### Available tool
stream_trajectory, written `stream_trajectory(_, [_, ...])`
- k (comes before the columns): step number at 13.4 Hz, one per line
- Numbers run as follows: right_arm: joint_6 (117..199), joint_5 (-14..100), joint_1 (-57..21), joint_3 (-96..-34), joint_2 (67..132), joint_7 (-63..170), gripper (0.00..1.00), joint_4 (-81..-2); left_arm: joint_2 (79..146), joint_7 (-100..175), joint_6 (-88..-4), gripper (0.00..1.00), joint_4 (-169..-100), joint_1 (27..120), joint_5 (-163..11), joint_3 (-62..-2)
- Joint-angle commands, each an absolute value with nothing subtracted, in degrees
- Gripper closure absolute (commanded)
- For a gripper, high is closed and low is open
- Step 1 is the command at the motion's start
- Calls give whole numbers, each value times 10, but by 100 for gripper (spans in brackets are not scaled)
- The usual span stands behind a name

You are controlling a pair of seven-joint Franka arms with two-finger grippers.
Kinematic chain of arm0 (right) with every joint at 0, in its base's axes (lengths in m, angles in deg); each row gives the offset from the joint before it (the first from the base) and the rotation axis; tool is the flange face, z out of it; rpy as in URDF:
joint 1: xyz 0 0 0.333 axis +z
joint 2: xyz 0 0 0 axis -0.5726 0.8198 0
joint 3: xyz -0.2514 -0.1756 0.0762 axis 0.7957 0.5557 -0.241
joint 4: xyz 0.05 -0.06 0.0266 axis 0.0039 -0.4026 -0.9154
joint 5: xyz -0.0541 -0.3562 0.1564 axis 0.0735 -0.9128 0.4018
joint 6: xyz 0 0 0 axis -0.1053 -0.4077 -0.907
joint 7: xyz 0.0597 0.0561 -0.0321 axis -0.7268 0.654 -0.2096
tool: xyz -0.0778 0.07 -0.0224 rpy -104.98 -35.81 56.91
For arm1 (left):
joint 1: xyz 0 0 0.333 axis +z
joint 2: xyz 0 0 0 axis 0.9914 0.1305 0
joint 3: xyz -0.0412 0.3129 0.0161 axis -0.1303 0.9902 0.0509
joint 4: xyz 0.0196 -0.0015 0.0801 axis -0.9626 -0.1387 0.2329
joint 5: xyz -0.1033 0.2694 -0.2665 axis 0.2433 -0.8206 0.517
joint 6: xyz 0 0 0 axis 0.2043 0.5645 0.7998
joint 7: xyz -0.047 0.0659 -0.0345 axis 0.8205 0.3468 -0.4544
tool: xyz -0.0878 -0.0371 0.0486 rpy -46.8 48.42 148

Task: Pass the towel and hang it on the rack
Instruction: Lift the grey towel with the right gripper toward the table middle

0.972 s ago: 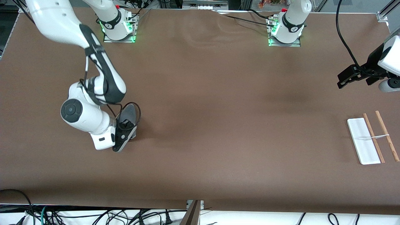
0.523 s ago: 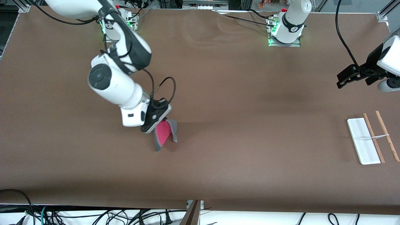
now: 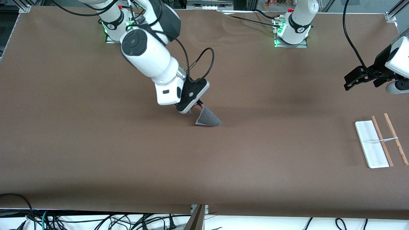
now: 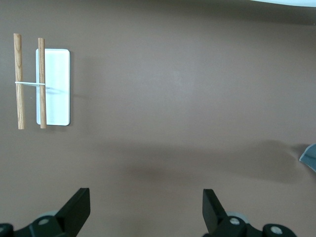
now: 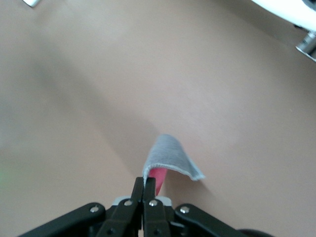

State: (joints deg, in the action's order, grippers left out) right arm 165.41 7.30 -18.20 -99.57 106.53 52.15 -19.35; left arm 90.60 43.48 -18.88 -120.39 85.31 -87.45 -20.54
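My right gripper is shut on one edge of the dark grey towel, which hangs from it over the middle of the table with its red patch partly showing. In the right wrist view the towel curls out from the shut fingers. The rack, with a white base, two wooden rods and a silver crosspiece, lies at the left arm's end of the table. My left gripper waits open and empty above the table, with the rack nearer to the front camera. The left wrist view shows the rack and a towel corner.
The brown table covering spreads around the towel and rack. The two arm bases stand along the table's edge farthest from the front camera. Cables lie off the table's front edge.
My right gripper has lifted the towel off the table near the right arm's end and carried it toward the table's middle. The left arm has not moved.
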Motion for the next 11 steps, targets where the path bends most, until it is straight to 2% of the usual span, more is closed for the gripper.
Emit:
stream_trajectory(1, [1674,72,-139,-992,1075,544,100,-161,917,431,-188,0,-1183,851,-885,-208])
stream_trajectory(4, [1712,70,-109,-990,1084,562,100,-161,918,431,-188,0,-1182,851,-884,-209])
stream_trajectory(11, [1714,61,-84,-995,1079,553,100,-160,918,431,-187,0,-1182,851,-886,-208])
